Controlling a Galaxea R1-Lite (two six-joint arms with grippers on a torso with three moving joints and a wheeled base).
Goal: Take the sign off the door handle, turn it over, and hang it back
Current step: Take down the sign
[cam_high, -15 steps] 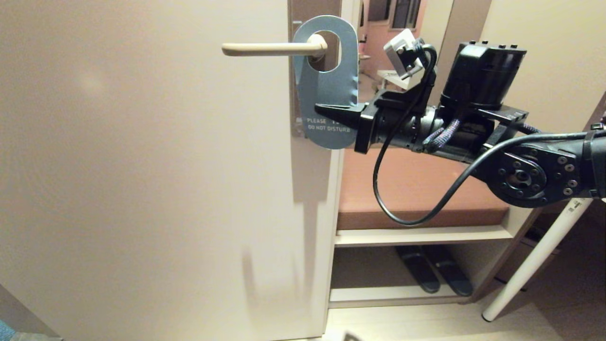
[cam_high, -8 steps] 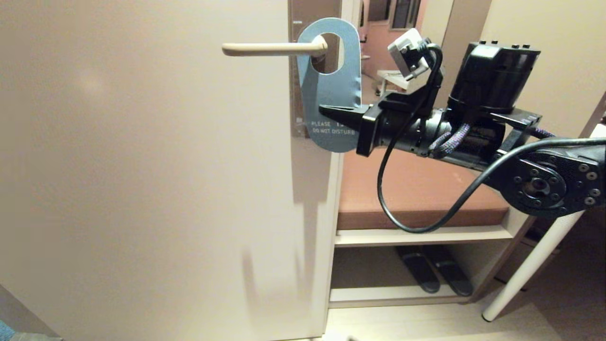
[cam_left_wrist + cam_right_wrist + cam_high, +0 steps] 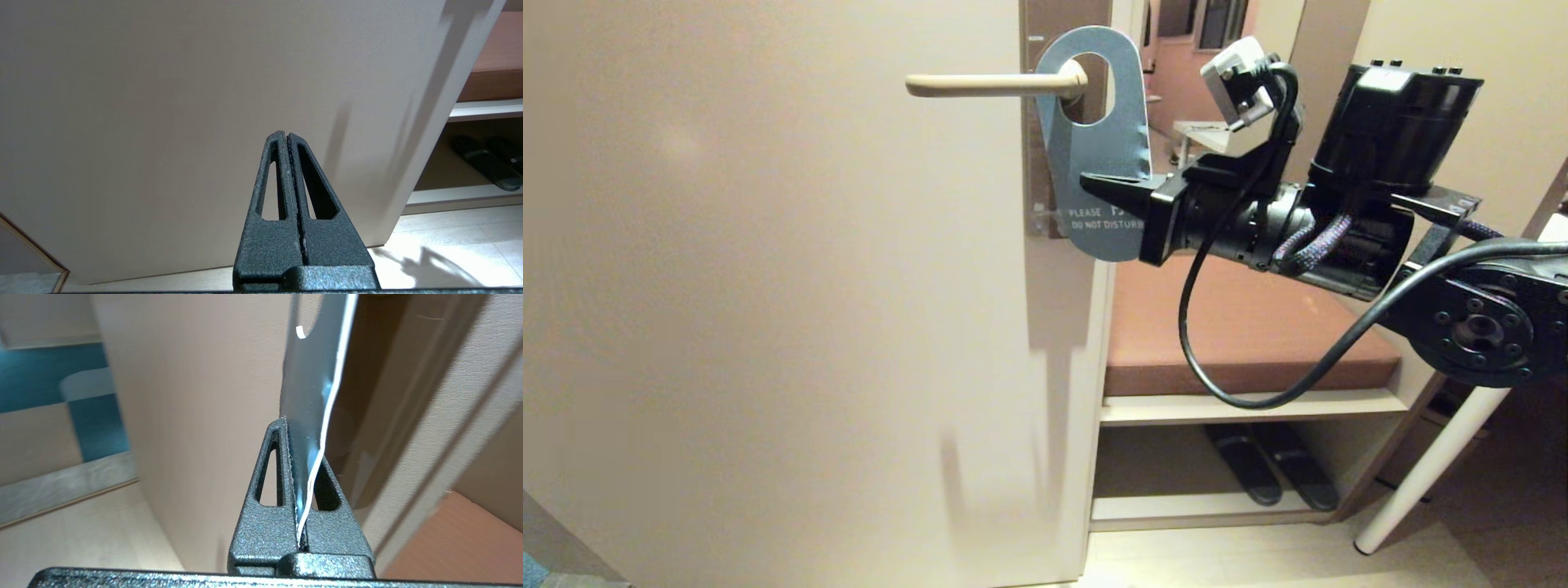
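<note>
The sign hangs lengthwise on the door handle (blue face out), pinched by right fingers.

Cream door, brown bench cushion, perhaps slippers beneath.

Blue sign hangs tilted on cream door handle.

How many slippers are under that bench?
2: one slipper and a second slipper lie side by side on the low shelf beneath the bench; more could hide behind the door.
</note>
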